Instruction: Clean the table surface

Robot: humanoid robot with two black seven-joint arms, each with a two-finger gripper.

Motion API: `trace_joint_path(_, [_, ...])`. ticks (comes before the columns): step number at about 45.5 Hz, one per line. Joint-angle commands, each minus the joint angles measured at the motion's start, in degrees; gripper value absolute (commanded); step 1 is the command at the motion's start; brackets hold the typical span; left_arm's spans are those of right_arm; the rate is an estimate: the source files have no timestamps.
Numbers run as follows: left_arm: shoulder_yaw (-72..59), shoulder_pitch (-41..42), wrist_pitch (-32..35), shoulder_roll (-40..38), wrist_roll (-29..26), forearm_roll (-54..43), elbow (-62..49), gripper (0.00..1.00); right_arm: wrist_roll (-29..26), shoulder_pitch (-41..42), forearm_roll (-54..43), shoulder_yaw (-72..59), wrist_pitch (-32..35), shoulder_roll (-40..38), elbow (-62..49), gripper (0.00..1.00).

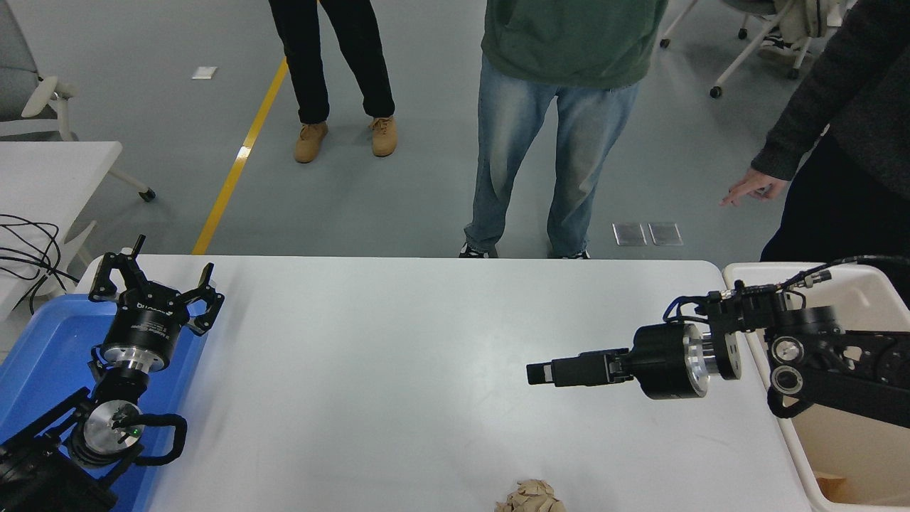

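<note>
We're mid-reach, right gripper (542,372) empty over the bench (398,355), can't tell if it's open; next we need to drop toward the paper wad (530,497)

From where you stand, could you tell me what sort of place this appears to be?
Probably a robotics lab or workshop: a grey floor with a yellow line, wheeled office chairs, and people standing watching at the white table.
</note>
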Motion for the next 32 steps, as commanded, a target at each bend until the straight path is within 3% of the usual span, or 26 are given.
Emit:
trace_joint_path(1, [0.03, -0.03, 0.0, 0.01, 0.0, 0.01, 0.0, 0.99, -2.34, 1.05, -12.96, -3.98, -1.68, 4.18, -0.78, 0.99])
trace_joint_path(13, [0.03, -0.03, 0.0, 0.01, 0.0, 0.01, 0.0, 0.99, -1.9, 3.16, -14.64, -7.41, -1.77, 3.82, 4.58, 0.99])
trace_joint_path(32, [-0.05, -0.03, 0.0, 0.01, 0.0, 0.01, 0.0, 0.99, -1.9, 4.48, -18.24, -8.72, -1.86, 19.46, -5.26, 0.99])
